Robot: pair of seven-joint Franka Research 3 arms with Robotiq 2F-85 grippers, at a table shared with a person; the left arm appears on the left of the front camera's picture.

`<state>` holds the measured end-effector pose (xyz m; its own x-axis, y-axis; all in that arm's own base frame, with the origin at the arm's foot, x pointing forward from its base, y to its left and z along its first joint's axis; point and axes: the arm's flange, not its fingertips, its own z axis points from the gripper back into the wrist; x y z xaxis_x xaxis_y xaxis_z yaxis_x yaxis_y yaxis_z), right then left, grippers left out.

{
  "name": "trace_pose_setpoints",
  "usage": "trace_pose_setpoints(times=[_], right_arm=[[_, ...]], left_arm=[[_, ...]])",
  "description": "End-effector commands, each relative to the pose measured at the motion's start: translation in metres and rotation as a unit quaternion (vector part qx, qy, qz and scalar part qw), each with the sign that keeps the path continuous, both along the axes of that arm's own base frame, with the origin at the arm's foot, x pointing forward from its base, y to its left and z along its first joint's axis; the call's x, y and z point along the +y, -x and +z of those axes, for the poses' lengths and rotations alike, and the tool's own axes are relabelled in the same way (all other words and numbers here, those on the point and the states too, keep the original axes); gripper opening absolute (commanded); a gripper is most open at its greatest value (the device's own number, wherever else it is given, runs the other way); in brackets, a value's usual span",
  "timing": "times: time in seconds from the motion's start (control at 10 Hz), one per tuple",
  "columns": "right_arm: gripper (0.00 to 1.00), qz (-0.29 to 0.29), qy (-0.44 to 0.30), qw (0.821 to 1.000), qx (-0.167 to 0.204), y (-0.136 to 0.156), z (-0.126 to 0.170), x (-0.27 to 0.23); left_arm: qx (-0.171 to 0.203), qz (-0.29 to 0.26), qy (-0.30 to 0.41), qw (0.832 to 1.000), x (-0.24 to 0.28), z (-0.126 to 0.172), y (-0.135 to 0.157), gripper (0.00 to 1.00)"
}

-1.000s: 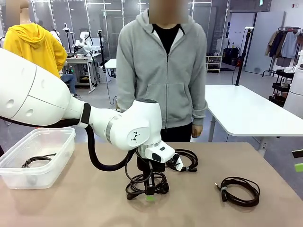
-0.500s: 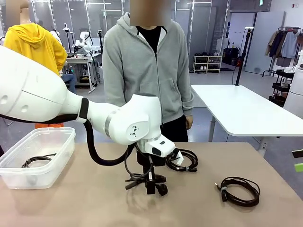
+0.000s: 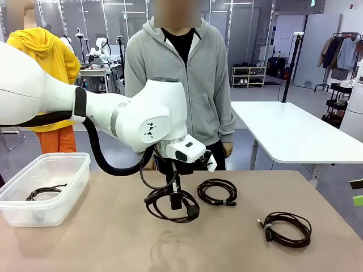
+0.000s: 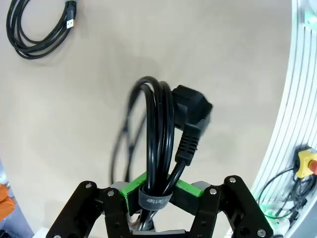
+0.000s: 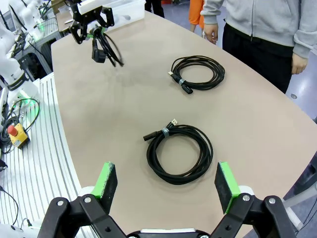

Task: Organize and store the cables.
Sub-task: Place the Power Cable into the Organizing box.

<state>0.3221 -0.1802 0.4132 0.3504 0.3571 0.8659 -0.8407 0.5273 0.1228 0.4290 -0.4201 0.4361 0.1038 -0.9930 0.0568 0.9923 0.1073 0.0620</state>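
My left gripper is shut on a coiled black cable with a chunky plug and holds it hanging a little above the table's middle. In the left wrist view the left gripper pinches the coil near its tie strap. A second cable lies flat just right of it, and a third cable lies near the front right. My right gripper is open, hovering above the third cable, with the second cable beyond.
A clear plastic bin stands at the table's left with a cable inside. A person in a grey hoodie stands at the far edge, hands down. The tabletop between bin and held coil is bare.
My left gripper closed on the coil with the plug and lifted it off the table, moving up and slightly left. The person shifted left. The other coils stayed put.
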Motion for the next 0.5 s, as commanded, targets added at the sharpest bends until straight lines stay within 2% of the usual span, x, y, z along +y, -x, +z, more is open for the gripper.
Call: trace_pose_setpoints(times=[0.0, 0.2, 0.4], right_arm=[[1.00, 0.004, -0.001, 1.000, -0.012, -0.001, -0.001, -0.002], [1.00, 0.004, -0.001, 1.000, -0.012, -0.001, -0.001, -0.002], [1.00, 0.004, -0.001, 1.000, -0.012, -0.001, -0.001, -0.002]], left_arm=[[-0.001, 0.000, 0.006, 1.000, 0.014, -0.004, 0.009, 0.00], [-0.003, 0.003, 0.012, 1.000, 0.016, -0.005, 0.009, 0.00], [-0.049, 0.005, 0.018, 0.999, 0.014, 0.007, 0.019, 0.00]])
